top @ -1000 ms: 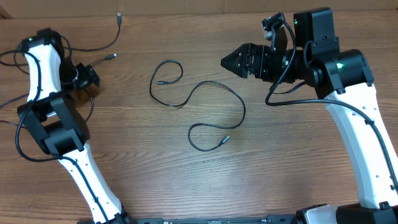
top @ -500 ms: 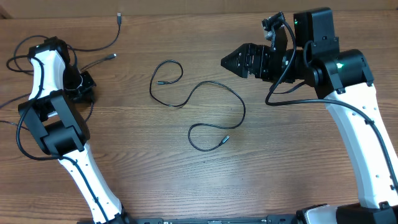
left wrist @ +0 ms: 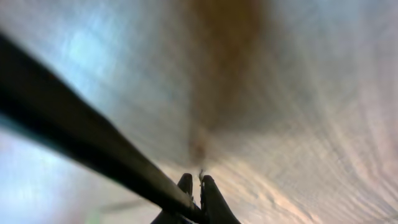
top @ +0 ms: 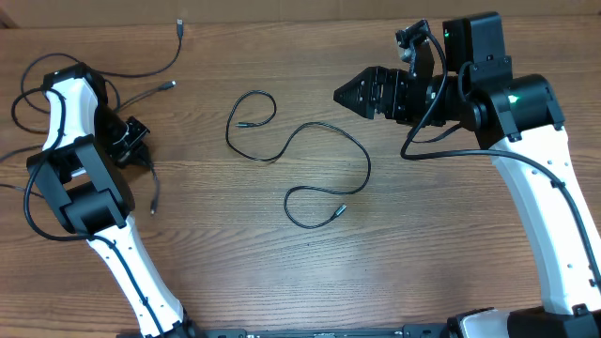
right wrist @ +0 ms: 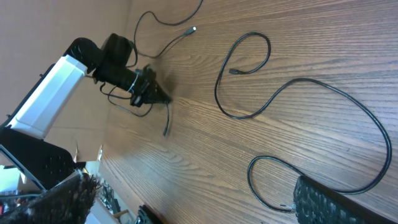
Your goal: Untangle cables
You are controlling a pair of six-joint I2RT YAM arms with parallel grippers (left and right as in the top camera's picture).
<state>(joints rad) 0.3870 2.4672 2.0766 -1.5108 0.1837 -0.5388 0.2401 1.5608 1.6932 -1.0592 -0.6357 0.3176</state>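
Evenly lit dark wood-grain tabletop [top: 282, 272], paler tan strip [top: 282, 7] along its far edge.

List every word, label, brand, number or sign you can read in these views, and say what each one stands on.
None: no readable text in any view.
The right arm: small green lights only, no lettering.
The cables and the wooden table: no markings visible.
Left wrist view: too blurred to show any print.
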